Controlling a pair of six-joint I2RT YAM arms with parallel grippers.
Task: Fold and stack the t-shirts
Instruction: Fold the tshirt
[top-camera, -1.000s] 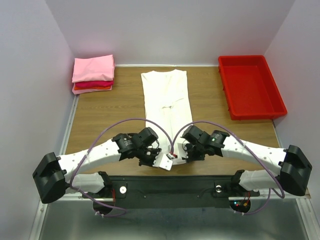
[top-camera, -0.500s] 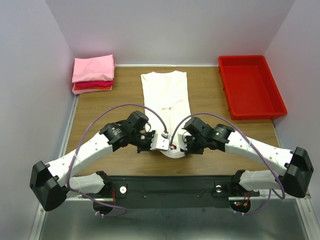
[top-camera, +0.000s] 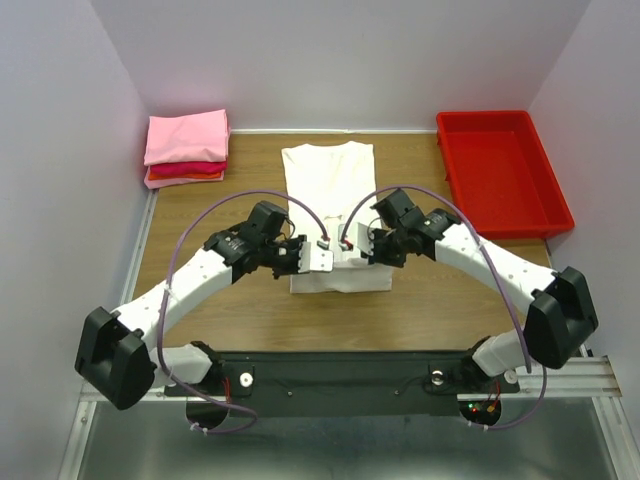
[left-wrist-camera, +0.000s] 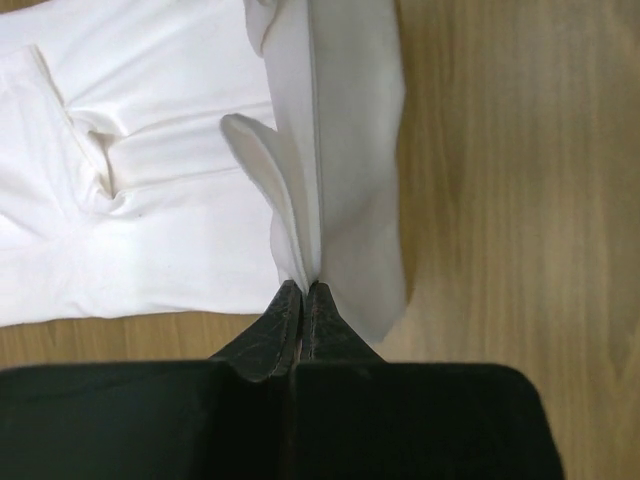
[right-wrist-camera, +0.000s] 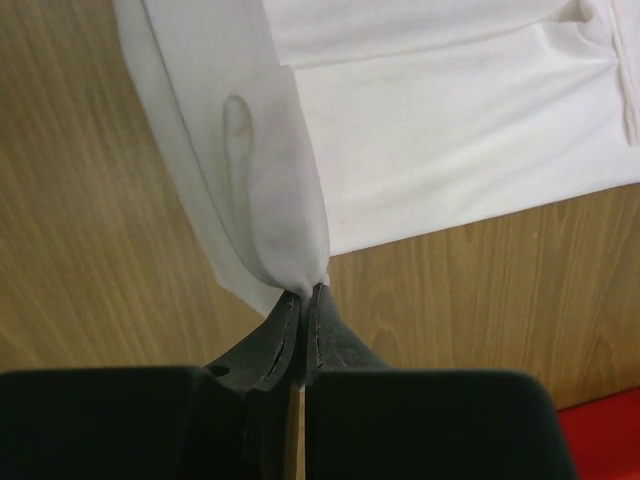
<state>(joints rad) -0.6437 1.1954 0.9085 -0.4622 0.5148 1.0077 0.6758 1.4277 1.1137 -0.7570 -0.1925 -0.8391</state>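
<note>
Where the folded pile sits: far-left corner of the table (top-camera: 220, 215), a pink t-shirt (top-camera: 187, 135) on top with a red t-shirt (top-camera: 188, 169) showing at the edge beneath it, well apart from both arms.
Left arm (top-camera: 195, 280): reaches inward from the near left, its wrist over the near half of the white t-shirt (top-camera: 330, 180).
Left jaws: pressed shut on a thin pinch of the white t-shirt (left-wrist-camera: 340, 150). In the left wrist view the cloth runs straight out from the tips, with a small loop of fabric curling beside it.
White t-shirt, lie: lengthwise in the middle of the table, far end flat, near end doubled back over itself so that a folded edge faces the arm bases. The lifted end hangs between the two sets of jaws.
Right jaws: closed tight on the other corner of that lifted end. In the right wrist view a draped fold of the white t-shirt (right-wrist-camera: 280, 200) rises from the tips, the rest lying flat on the wood.
Right arm (top-camera: 480, 265): reaches inward from the near right, mirroring the left.
Red tray (top-camera: 500, 175): far-right side of the table, well apart from the shirt.
</note>
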